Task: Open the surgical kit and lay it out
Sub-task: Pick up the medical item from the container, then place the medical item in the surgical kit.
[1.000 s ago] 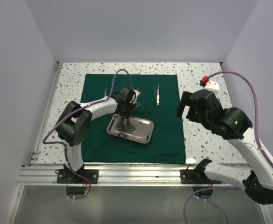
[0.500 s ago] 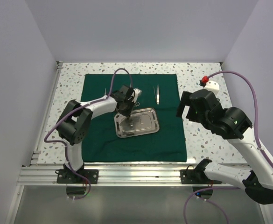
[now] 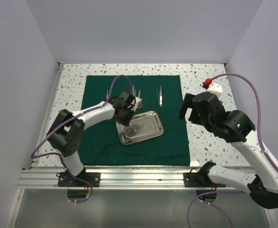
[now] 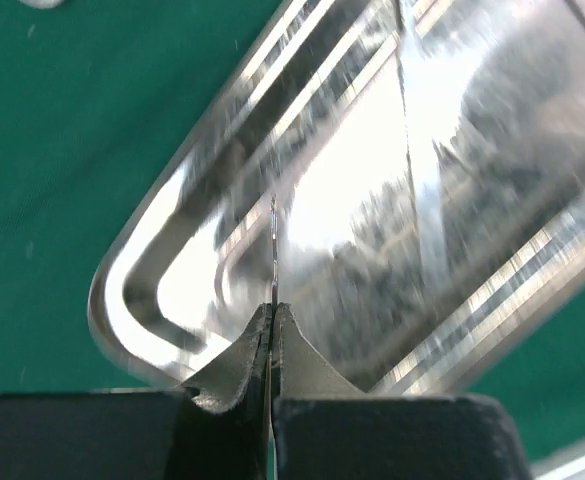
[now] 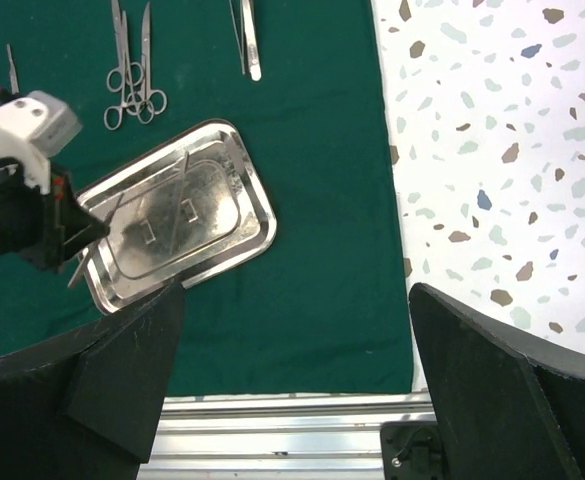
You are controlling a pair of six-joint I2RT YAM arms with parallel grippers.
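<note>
Over the tray near scissors, left jaws pinch an instrument; right jaws spread.

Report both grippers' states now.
Left gripper: closed, pinching a slim silver instrument over the shiny rectangular steel tray.
Right gripper: open, holding nothing.

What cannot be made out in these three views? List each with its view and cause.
- Left wrist: the slim instrument pinched in the left gripper shows edge-on, too thin to identify.
- Top: scissors-like forceps partly hidden behind the left arm.
- Right wrist: tweezers cut off by the top edge.
</note>
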